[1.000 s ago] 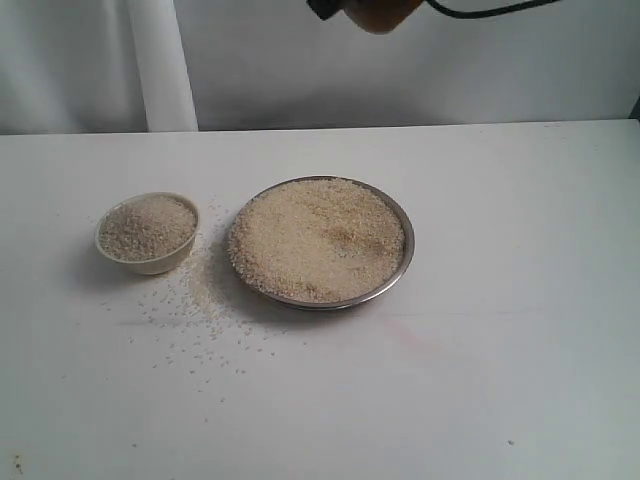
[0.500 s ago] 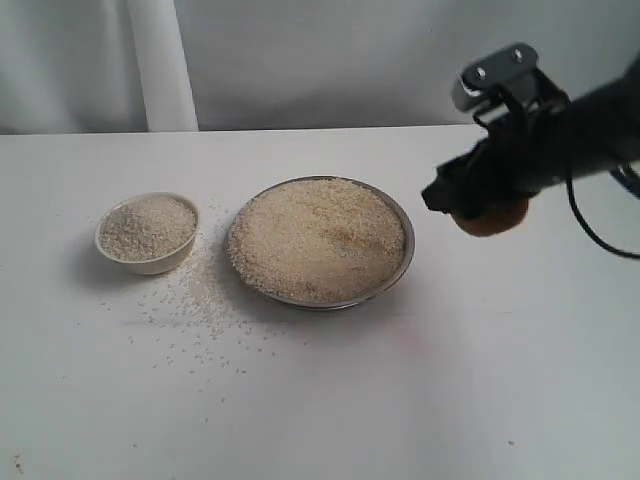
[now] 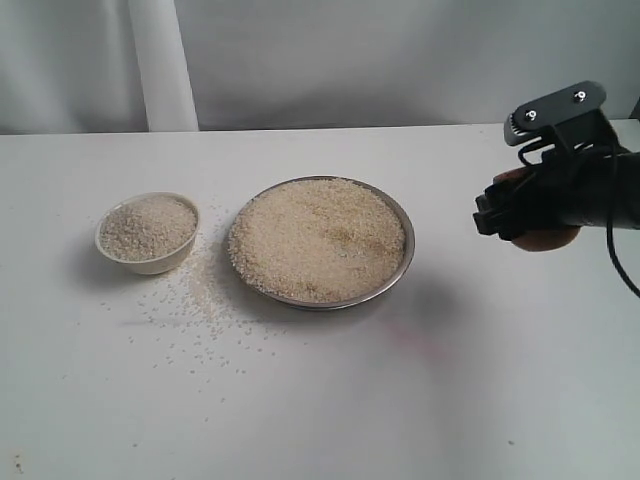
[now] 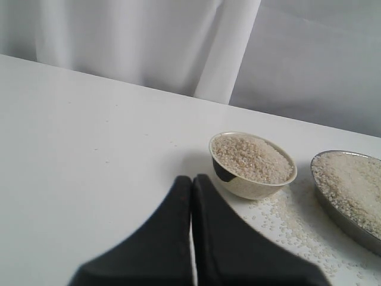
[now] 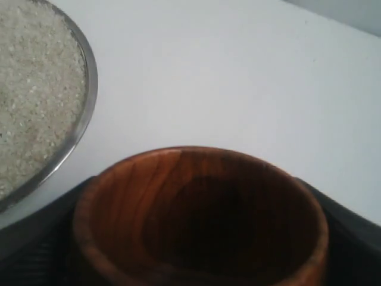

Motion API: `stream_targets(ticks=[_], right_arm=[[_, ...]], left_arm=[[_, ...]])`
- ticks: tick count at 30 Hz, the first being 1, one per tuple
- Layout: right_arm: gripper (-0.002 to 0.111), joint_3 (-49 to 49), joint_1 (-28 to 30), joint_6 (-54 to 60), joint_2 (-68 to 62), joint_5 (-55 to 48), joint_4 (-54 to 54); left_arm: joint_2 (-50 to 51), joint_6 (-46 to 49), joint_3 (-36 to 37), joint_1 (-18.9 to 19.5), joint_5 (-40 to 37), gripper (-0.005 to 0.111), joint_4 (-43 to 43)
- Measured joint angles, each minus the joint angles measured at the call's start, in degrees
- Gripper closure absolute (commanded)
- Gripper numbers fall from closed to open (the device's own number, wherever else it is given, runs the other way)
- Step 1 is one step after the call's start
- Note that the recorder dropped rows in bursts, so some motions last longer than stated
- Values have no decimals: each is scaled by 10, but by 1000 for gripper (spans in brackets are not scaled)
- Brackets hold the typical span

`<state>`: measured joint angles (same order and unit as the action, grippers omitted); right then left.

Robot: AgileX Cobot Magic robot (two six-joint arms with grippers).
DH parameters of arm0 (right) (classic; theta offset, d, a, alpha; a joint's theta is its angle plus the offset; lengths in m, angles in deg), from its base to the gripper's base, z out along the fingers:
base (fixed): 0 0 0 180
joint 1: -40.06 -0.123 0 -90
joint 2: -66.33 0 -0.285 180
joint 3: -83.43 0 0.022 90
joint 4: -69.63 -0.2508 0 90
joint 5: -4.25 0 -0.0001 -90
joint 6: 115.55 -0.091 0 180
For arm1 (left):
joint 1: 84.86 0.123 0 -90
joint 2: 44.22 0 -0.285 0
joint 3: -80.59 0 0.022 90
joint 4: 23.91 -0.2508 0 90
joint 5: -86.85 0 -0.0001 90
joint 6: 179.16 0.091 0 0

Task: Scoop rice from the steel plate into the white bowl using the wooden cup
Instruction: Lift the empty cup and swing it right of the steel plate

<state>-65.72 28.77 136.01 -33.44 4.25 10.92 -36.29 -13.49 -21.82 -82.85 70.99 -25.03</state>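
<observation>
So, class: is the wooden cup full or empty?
Empty: the right wrist view looks into the wooden cup and shows only dark bare wood inside.

The right gripper, clasping the wooden cup, has descended from the upper edge (then drifted rightward) and now hangs farther from the steel plate.

No legible text, no labels (any view)
</observation>
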Motion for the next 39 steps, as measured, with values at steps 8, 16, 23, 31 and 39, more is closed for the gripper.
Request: stream_targets(ticks=[8, 16, 23, 31, 39], right_arm=[[108, 0, -16, 0, 36, -4, -2], [108, 0, -64, 0, 36, -13, -3], [108, 0, -73, -7, 36, -13, -8], [108, 72, -73, -600, 37, 158, 521], [108, 188, -73, -687, 7, 394, 657]], left_arm=[[0, 0, 0, 0, 0, 107, 0], [0, 0, 0, 0, 0, 107, 0], [0, 0, 0, 0, 0, 107, 0], [0, 0, 0, 0, 0, 107, 0], [0, 0, 0, 0, 0, 107, 0]])
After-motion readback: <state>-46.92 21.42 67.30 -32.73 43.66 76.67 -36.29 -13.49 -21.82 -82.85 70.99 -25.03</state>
